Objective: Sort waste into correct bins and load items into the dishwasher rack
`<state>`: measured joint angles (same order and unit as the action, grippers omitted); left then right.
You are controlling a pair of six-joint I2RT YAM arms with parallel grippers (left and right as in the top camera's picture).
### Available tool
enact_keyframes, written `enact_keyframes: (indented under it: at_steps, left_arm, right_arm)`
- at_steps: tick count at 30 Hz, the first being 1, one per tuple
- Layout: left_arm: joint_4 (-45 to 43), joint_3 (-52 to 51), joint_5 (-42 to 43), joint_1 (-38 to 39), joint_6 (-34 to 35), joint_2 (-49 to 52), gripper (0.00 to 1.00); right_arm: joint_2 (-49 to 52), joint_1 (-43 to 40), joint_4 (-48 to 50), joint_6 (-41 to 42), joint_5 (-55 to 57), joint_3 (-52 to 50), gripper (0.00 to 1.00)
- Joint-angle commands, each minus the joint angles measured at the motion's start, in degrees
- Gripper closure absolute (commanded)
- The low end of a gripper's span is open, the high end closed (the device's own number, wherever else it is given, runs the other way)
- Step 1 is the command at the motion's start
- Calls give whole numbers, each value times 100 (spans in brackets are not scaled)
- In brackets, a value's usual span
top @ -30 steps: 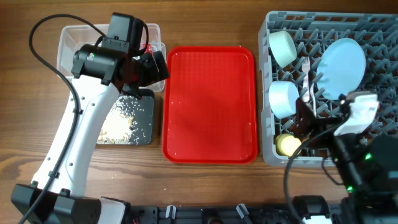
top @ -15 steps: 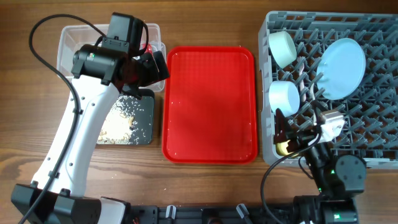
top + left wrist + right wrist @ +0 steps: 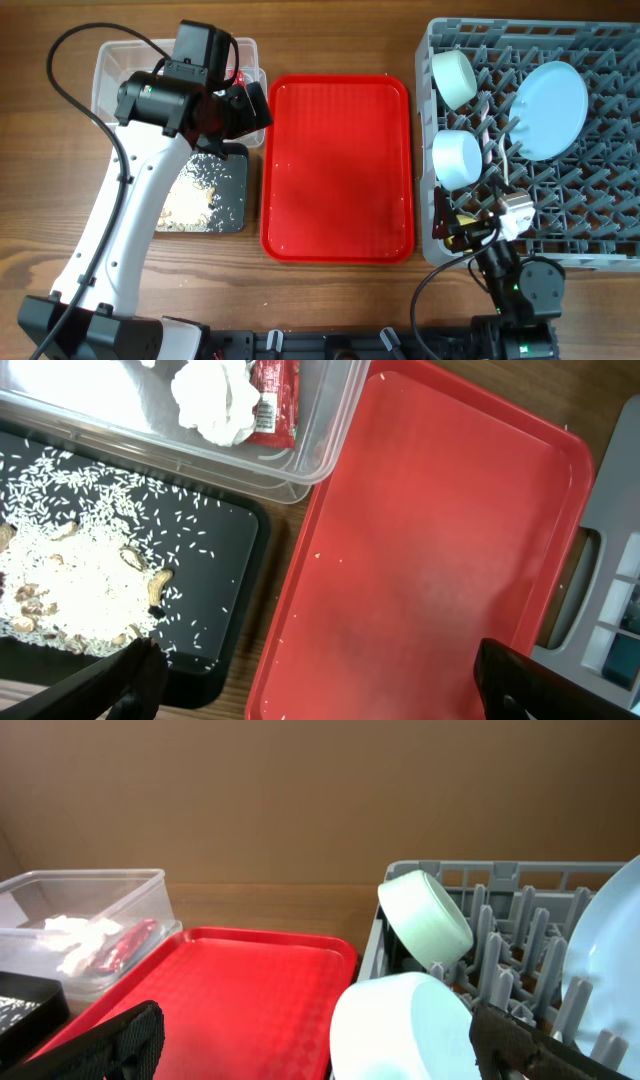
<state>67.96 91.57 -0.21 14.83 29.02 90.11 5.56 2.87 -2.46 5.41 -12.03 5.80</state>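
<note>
Arm (image 3: 520,282) at right has retreated to rack (image 3: 590,170) edge.

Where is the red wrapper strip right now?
In the left wrist view, the red wrapper strip lies inside the clear tub, near the corner closest to the red tray, right beside the crumpled white tissue.

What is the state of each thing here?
clear tub, holds tissue and red wrapper
black tray, holds rice scraps
red tray, nearly bare
green bowl, on its side in rack
blue bowl, on its side in rack
plate, standing tilted in rack
left hand, open, empty
right hand, open, empty
</note>
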Motion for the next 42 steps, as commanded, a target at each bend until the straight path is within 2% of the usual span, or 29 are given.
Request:
enact_keyframes:
  at_steps: [1, 5, 42]
  left_arm:
    - [4, 59, -96, -22, -22, -42, 0]
    - [2, 59, -96, -22, -22, -42, 0]
    - [2, 59, -96, -22, -22, -42, 0]
  right_arm:
    - [-308, 35, 44, 101, 103, -208, 0]
    - [-542, 35, 105, 201, 101, -444, 0]
    - [-529, 70, 341, 219, 127, -551, 0]
